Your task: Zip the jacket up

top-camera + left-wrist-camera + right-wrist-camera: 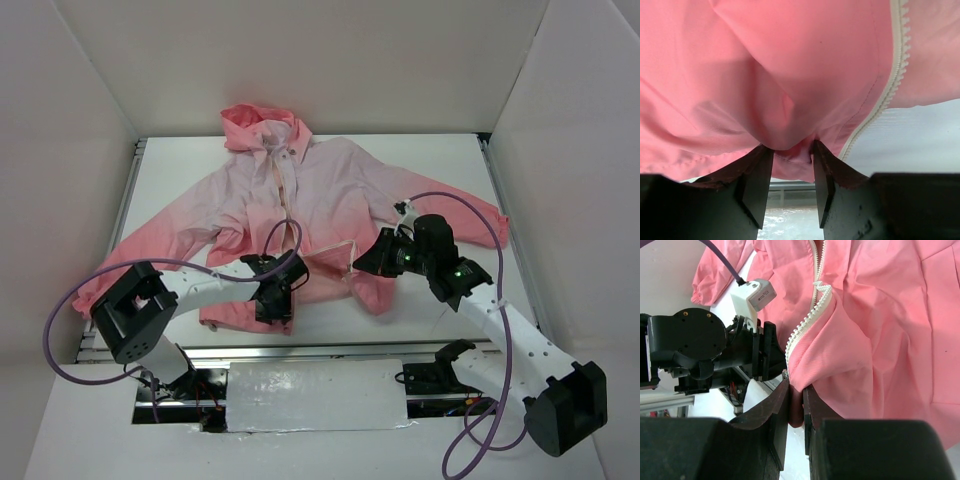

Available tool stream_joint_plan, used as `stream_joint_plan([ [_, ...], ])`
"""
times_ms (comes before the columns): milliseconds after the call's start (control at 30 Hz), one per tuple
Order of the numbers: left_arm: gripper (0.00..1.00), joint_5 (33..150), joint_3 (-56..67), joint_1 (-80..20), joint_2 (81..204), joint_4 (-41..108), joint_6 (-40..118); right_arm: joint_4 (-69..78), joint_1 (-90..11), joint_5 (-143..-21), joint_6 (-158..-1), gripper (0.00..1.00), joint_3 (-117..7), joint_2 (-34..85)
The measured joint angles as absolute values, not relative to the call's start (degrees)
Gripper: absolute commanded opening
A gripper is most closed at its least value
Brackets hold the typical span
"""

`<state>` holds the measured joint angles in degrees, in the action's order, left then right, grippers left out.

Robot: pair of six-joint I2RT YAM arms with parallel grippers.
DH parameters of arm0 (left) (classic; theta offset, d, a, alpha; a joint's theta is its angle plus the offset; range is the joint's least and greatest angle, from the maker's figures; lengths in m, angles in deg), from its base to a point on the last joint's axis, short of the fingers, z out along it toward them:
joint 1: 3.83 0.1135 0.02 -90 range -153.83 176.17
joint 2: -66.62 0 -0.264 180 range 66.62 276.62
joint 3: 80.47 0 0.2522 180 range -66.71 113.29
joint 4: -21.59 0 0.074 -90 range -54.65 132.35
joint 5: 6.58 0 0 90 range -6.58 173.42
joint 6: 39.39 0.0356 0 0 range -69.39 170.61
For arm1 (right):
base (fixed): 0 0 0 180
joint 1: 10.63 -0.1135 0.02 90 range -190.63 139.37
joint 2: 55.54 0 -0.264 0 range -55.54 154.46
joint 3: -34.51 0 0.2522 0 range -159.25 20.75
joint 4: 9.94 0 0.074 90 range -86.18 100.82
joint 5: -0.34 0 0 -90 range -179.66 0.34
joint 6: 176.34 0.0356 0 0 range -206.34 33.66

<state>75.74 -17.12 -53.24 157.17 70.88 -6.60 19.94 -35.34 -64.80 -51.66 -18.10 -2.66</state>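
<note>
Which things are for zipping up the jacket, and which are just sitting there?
For the job: the jacket, its zipper, the left gripper and the right gripper. The left gripper is closing on the pink hem; the right one pinches the front edge at the zipper.

Just there: the white table, the purple cable, the white walls.

- Jacket (330, 195): pale lilac-pink across the chest, deepening to coral pink at the hem, cuffs and hood.
- Zipper (896, 70): cream-white teeth and tape.
- Table (440, 165): plain white.
- Left arm (205, 285) and right arm (510, 335): white links, black joints.
- Cable (722, 262): purple.
</note>
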Motion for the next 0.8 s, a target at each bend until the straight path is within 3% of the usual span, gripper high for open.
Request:
stream_joint_plan([
  [100,0.51,75.8,-17.3,-53.2,157.7,70.7,-6.6,19.9,-35.3,-64.8,-51.6,0.0,-18.1,-2.9],
  [133,0.44,75.9,-17.3,-53.2,157.9,70.7,-6.5,19.9,-35.3,-64.7,-51.6,0.0,-18.1,-2.9],
  [167,0.16,76.0,-17.3,-53.2,158.1,70.8,-6.5,19.9,-35.3,-64.7,-51.5,0.0,-18.0,-3.1],
  [200,0.04,76.5,-17.3,-53.2,158.1,70.5,-7.0,19.9,-35.3,-64.7,-51.5,0.0,-17.8,-3.3],
  [333,0.0,78.2,-16.7,-53.5,158.2,68.9,-6.8,20.0,-35.3,-64.7,-51.4,0.0,-17.0,-3.7],
  [400,0.19,78.4,-15.8,-53.5,158.4,69.6,-6.8,19.9,-35.3,-64.5,-51.4,0.0,-16.9,-3.7],
  [433,0.42,78.5,-15.4,-53.5,158.7,69.7,-6.7,19.9,-35.3,-64.4,-51.4,0.0,-16.7,-3.7],
  [533,0.59,78.7,-14.5,-53.9,158.8,69.6,-7.1,19.9,-35.3,-64.2,-51.4,0.0,-16.4,-3.7],
  [800,0.57,75.0,-12.2,-55.3,158.3,75.9,-8.2,20.0,-35.3,-64.1,-51.3,0.0,-16.3,-4.1],
])
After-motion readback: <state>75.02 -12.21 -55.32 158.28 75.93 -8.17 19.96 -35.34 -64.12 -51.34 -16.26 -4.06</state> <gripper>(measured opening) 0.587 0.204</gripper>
